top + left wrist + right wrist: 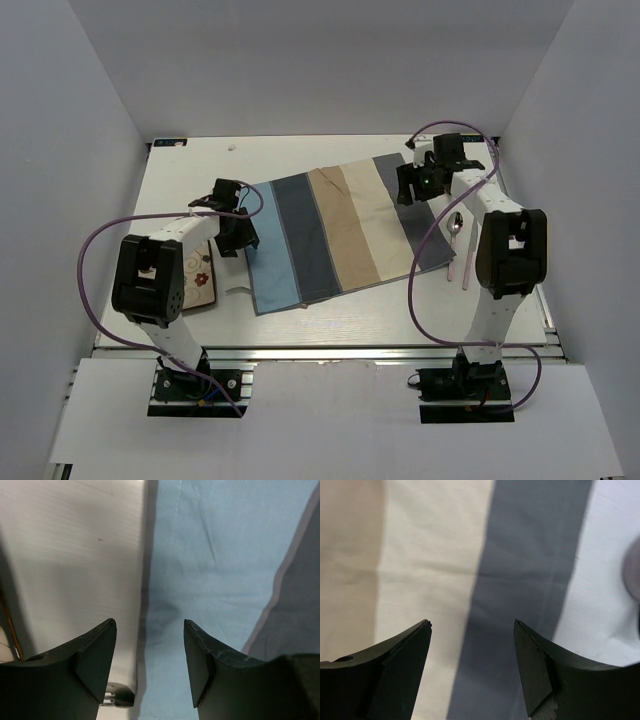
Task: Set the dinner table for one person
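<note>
The off-white dinner table [350, 315] carries a striped blue, grey and beige placemat [340, 235], lying askew. My left gripper [236, 228] hovers at the mat's left edge. In the left wrist view this gripper [150, 622] is open, and the border between bare table [75, 555] and the blue stripe [215, 555] runs between its fingers. My right gripper [415, 186] is over the mat's far right part. It [472, 622] is open above the dark grey stripe [530, 580], with nothing between its fingers.
A spoon [455, 228] and pale pink sticks [466, 262] lie on the table right of the mat, beside the right arm. A beige flower-patterned piece [202, 283] lies under the left arm. A small metal part [119, 696] shows by the left finger. White walls enclose the table.
</note>
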Available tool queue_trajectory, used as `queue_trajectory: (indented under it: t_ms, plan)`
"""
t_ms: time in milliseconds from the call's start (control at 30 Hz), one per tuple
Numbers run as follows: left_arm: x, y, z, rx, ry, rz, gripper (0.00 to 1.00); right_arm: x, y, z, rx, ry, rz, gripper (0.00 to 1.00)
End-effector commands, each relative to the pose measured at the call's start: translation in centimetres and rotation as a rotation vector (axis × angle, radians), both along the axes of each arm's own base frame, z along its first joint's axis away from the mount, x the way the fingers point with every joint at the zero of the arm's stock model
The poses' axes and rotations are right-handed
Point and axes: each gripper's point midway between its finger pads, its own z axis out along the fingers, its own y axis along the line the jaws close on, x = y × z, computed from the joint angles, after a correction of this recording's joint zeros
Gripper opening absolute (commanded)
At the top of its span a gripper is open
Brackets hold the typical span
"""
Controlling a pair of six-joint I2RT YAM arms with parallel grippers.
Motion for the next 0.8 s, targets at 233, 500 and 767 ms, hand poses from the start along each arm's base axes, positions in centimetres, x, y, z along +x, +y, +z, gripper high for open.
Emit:
queue_trajectory:
  t_ms: [233, 500, 767]
  plan:
    - [1.4, 0.5, 0.9, 0.036, -0.046, -0.02, 0.67, 1.7, -6.8, -5.3, -0.171, 0.042, -0.154, 0.72]
    - [1.2, 0.1, 0.0, 0.016, -0.024, -0.017, 0.67, 3.0, -7.5, -8.0, -0.173, 0.083, -0.143, 0.64]
    - [0.8, 0.0, -0.5, 0.008, -0.01, -0.011, 0.65, 1.3, -7.2, -9.4, -0.091, 0.164, -0.139, 0.46]
